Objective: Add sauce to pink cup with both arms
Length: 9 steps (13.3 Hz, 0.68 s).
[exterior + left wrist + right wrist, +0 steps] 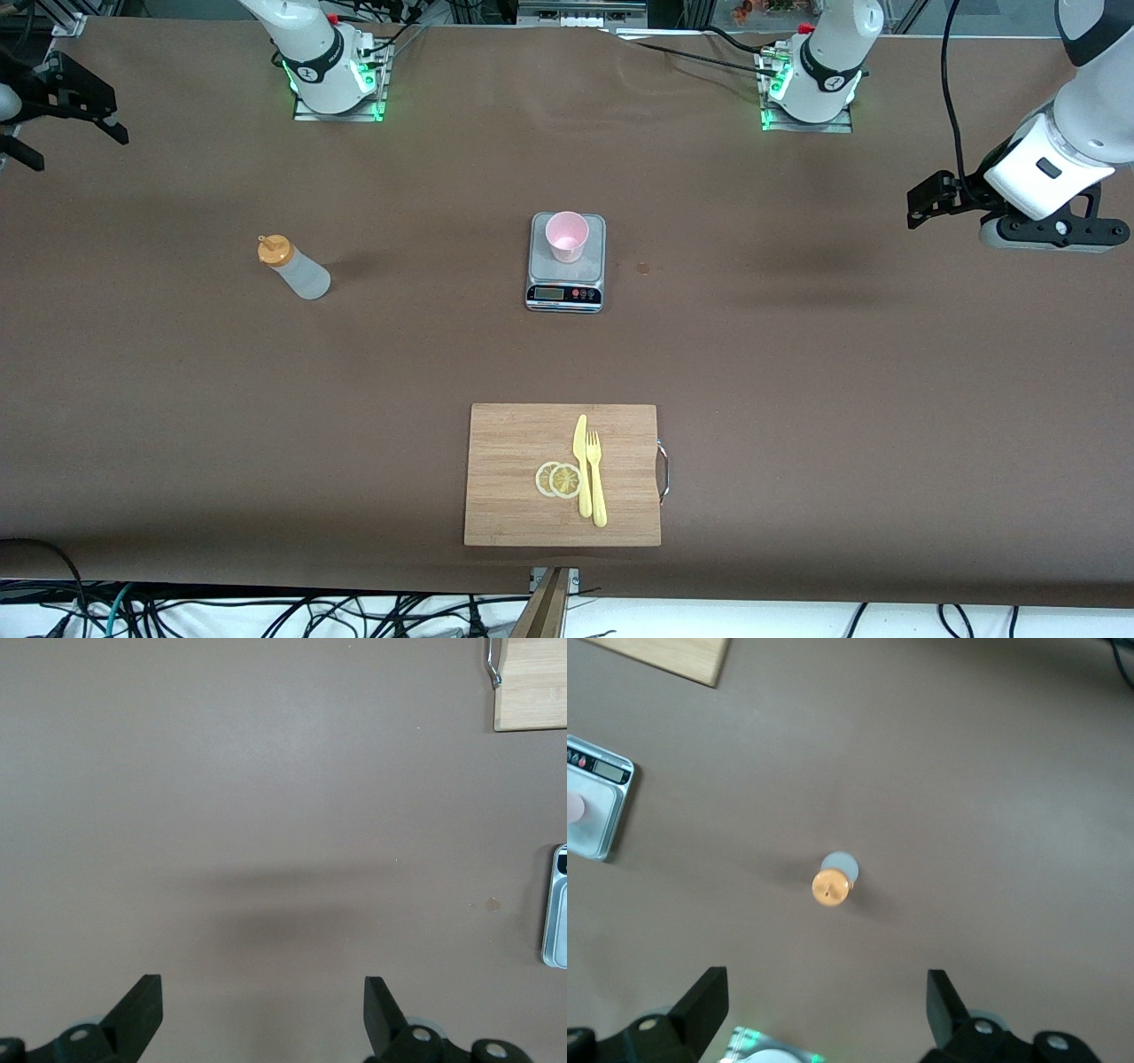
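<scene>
The sauce bottle (pixel 297 268), translucent with an orange cap, stands on the brown table toward the right arm's end. In the right wrist view it shows from above (pixel 833 884), well apart from the fingers. The pink cup (pixel 567 236) stands upright on the grey kitchen scale (pixel 595 266) at the table's middle. My right gripper (pixel 78 151) is open and empty, up in the air over the table's edge at the right arm's end. My left gripper (pixel 914 208) is open and empty, up over the bare table at the left arm's end; its wrist view (pixel 263 992) shows only table between the fingers.
A wooden cutting board (pixel 496 478) lies nearer the front camera than the scale, with two lemon slices (pixel 558 479), a yellow knife (pixel 581 465) and a yellow fork (pixel 596 478) on it. A small stain (pixel 642 267) marks the table beside the scale.
</scene>
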Motion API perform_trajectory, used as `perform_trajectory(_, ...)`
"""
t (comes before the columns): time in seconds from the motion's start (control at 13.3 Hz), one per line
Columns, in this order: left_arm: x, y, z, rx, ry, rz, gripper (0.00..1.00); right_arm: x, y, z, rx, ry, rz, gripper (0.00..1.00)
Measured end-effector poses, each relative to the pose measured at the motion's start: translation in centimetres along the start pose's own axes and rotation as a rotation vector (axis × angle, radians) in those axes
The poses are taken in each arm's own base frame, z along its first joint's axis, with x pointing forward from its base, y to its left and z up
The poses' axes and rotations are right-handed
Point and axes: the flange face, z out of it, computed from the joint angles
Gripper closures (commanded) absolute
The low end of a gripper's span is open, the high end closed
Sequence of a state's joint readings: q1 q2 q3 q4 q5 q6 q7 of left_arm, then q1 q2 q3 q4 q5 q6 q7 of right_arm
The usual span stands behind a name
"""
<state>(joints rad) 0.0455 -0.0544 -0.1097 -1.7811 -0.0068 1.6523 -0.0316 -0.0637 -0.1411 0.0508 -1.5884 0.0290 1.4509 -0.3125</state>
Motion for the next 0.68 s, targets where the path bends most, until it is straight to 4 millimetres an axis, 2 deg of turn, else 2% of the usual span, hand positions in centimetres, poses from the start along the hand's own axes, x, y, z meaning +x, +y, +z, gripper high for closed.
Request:
perform_trajectory(0.15, 0.0, 0.0, 0.0, 0.0, 0.0, 0.0, 0.0, -0.2, -1.6, -1.1, -0.017, -0.018, 0.04, 0.01)
perform_trajectory(0.3, 0.0, 0.0, 0.0, 0.0, 0.0, 0.0, 0.0, -0.2, -2.4, -1.2, -0.021, -0.04, 0.066, 0.01)
perform_trajectory(0.68, 0.0, 0.0, 0.0, 0.0, 0.0, 0.0, 0.0, 1.5, -2.5, -1.9, -0.055, -0.026, 0.075, 0.01)
